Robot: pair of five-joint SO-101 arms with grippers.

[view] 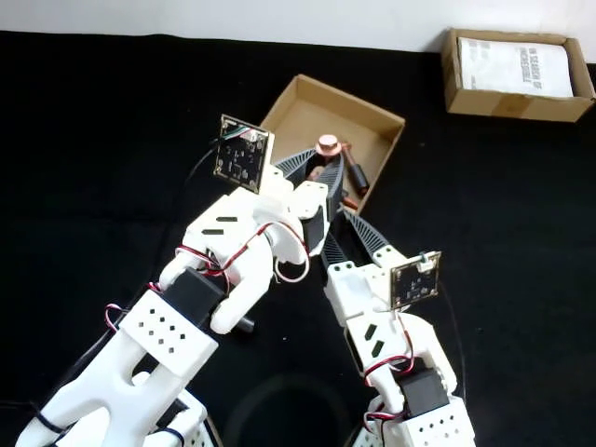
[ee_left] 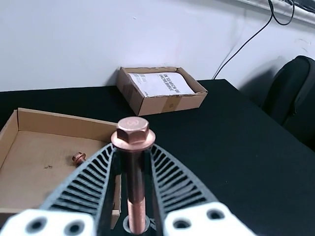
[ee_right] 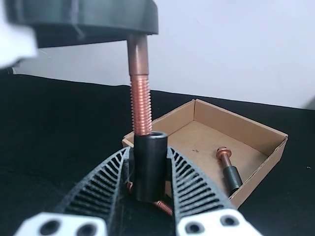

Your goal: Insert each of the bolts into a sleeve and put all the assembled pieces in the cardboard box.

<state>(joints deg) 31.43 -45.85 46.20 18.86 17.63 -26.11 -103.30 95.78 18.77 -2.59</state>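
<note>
My left gripper (ee_left: 132, 148) is shut on a copper bolt (ee_left: 134, 169), held upright with its hex head on top. Just below it, my right gripper (ee_right: 147, 153) is shut on a black sleeve (ee_right: 149, 167), also upright. The bolt's threaded end (ee_right: 141, 110) sits at the sleeve's open top, at or just inside the hole. In the high view both grippers (view: 314, 175) (view: 337, 216) meet at the near edge of the cardboard box (view: 298, 116). Inside the box (ee_right: 206, 132) lies one assembled bolt and sleeve (ee_right: 227, 168).
A second bolt (ee_right: 162, 206) lies on the black table under the held sleeve. A loose black sleeve (view: 245, 324) rests on the table beneath the left arm. A second cardboard box (view: 517, 98) holding a printed sheet stands at the far right.
</note>
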